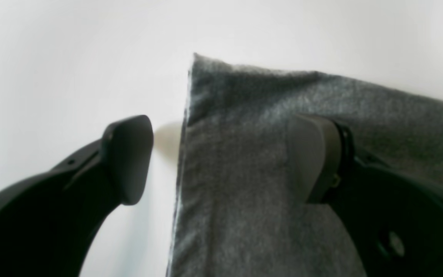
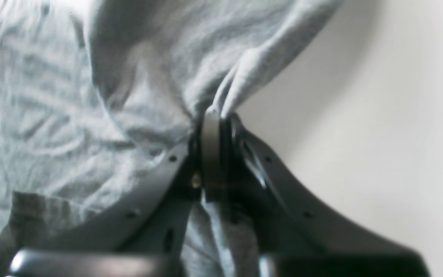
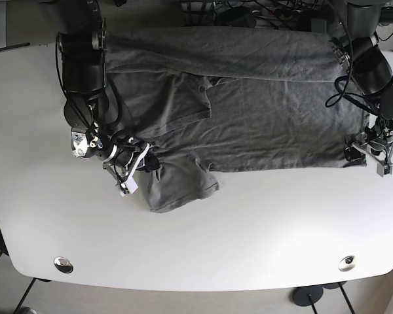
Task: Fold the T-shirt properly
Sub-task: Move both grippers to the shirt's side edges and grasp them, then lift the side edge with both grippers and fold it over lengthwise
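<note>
Grey jersey, the T-shirt (image 3: 249,104) lies spread on the white table (image 3: 249,242), its long axis running across the base view from side to side, with one sleeve (image 3: 180,183) drooping toward the near edge. On that view's left, the right arm reaches down from the far edge and bends low over the cloth, its right gripper (image 2: 215,115) pinched tight on a bunched fold of fabric by the sleeve. On the opposite side, the left arm comes down along the shirt's end, and the left gripper (image 1: 221,157) stands with jaws spread wide, straddling a corner edge of the shirt: one finger (image 1: 129,157) over bare table, the other (image 1: 313,157) over the cloth, seemingly resting on it, though blur makes contact uncertain.
</note>
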`<state>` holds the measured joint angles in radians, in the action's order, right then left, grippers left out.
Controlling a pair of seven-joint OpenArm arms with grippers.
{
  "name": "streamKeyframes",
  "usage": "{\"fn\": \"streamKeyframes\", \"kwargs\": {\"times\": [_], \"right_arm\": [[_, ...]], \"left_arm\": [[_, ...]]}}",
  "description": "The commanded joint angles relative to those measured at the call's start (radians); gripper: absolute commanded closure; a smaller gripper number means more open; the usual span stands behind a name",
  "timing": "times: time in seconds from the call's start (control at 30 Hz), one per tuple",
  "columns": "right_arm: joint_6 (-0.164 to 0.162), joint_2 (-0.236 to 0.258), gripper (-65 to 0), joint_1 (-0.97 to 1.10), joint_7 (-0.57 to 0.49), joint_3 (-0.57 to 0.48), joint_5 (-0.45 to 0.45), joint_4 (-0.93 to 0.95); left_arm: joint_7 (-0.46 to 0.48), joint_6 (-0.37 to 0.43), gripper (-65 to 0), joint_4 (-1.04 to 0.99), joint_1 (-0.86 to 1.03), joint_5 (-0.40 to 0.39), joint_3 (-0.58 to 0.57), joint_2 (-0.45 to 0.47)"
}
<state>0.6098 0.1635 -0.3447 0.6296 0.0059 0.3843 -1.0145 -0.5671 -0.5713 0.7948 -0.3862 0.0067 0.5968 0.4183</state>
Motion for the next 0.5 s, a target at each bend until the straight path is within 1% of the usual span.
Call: {"fn": "streamKeyframes", "kwargs": {"times": [0.03, 0.13, 0.17, 0.23, 0.27, 0.37, 0.43, 0.47, 0.5], "right_arm": [[0.006, 0.006, -1.9, -0.032, -0.024, 0.007, 0.012, -0.025], [0.006, 0.006, -1.9, -0.034, -0.024, 0.009, 0.012, -0.025], [0.006, 0.006, -1.9, -0.034, -0.024, 0.01, 0.012, -0.025], [0.006, 0.006, -1.9, -0.034, -0.026, 0.012, 0.012, -0.025], [0.006, 0.008, -1.9, -0.034, -0.026, 0.012, 0.012, -0.025], [0.006, 0.011, -1.7, -0.034, -0.027, 0.027, 0.012, -0.037], [0.006, 0.009, -1.7, -0.03, -0.021, 0.078, 0.012, -0.097], [0.006, 0.009, -1.7, -0.027, 0.002, 0.096, 0.009, -0.129], [0.006, 0.009, -1.7, -0.029, 0.034, 0.111, 0.006, -0.158]], "left_arm": [[-0.001, -0.005, -40.6, -0.019, -0.033, -0.04, -0.045, 0.003], [0.009, -0.005, -25.0, -0.059, -0.038, -0.069, -0.082, 0.007], [0.031, -0.005, -15.4, -0.059, -0.038, -0.072, -0.084, 0.007], [0.055, -0.003, -4.3, -0.064, -0.036, -0.072, -0.085, 0.007], [0.057, -0.003, -2.2, -0.059, -0.036, -0.072, -0.085, 0.007], [0.054, -0.006, -1.7, -0.031, -0.036, -0.08, -0.079, 0.007], [0.051, -0.006, -1.7, 0.073, -0.029, -0.081, -0.064, 0.007], [0.04, -0.006, -1.7, 0.136, -0.026, -0.08, -0.05, 0.003], [0.009, -0.006, -1.7, 0.183, -0.012, -0.08, -0.041, 0.001]]}}
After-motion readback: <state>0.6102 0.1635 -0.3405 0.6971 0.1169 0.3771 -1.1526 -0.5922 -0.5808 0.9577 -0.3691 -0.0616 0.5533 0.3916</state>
